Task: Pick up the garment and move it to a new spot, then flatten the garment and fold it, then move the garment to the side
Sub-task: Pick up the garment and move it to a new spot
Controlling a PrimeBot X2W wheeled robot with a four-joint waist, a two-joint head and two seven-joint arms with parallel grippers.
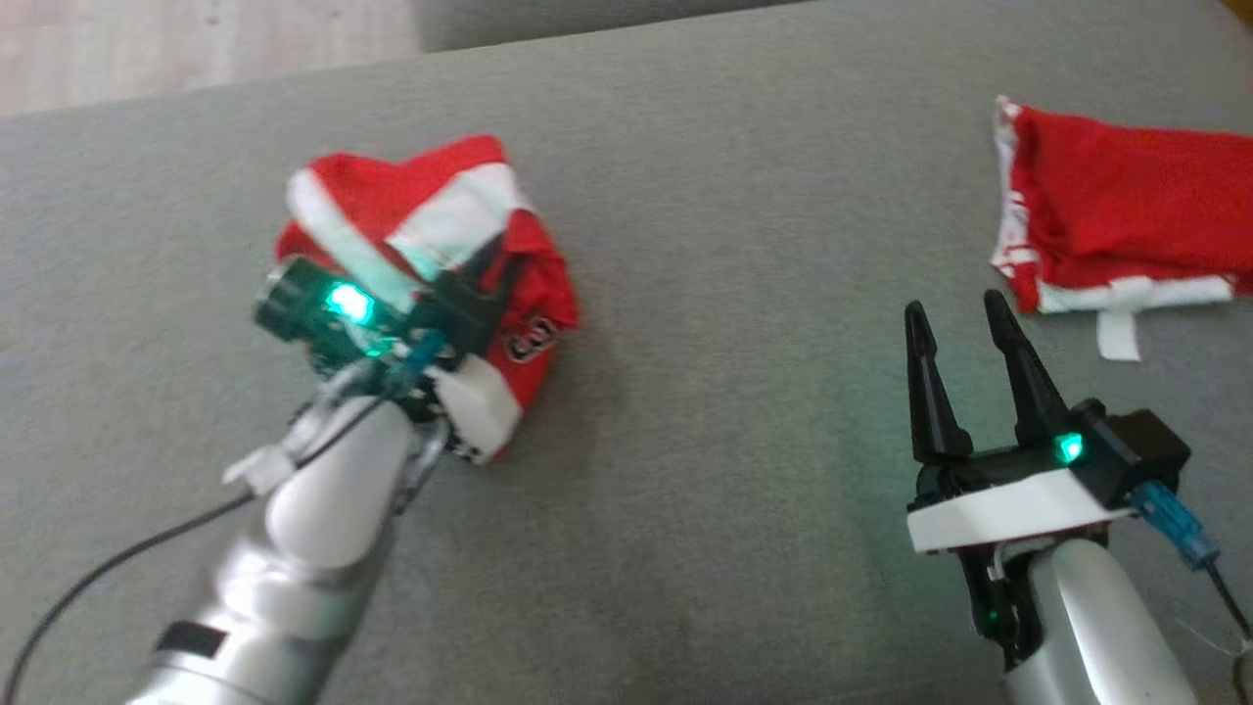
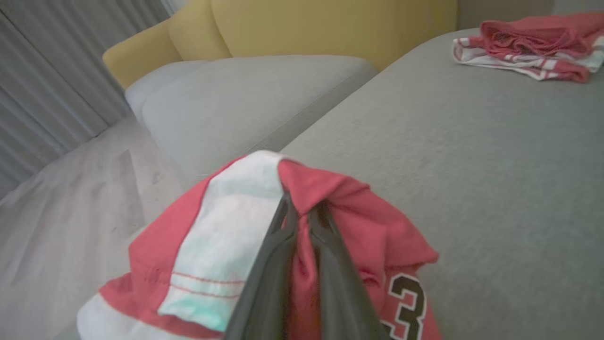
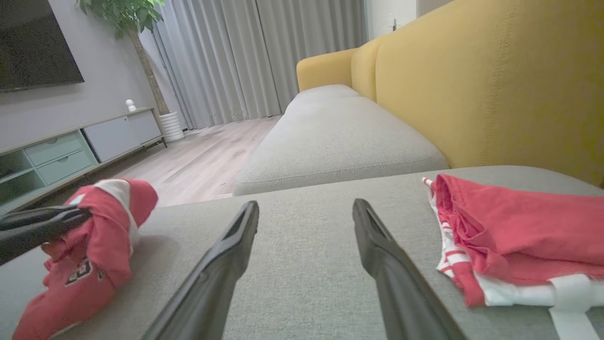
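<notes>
Garment (image 1: 533, 274), bunched at the left of the grey sofa cushion (image 1: 685, 441), is pinched by one small fold in the left end effector (image 2: 304, 208), so it may slip free when carried; the right end effector (image 1: 954, 305) stands spread, empty.

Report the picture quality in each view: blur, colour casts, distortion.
Head view: soft all over; green lamp glow tints the white stripe of the bunched jersey and the grey cushion beside the right tool. Left wrist view: the left tool, shut on the jersey, is close and blurred; green cast on the white band. Right wrist view: sharpest, even daylight, wide-angle stretch toward the edges.
</notes>
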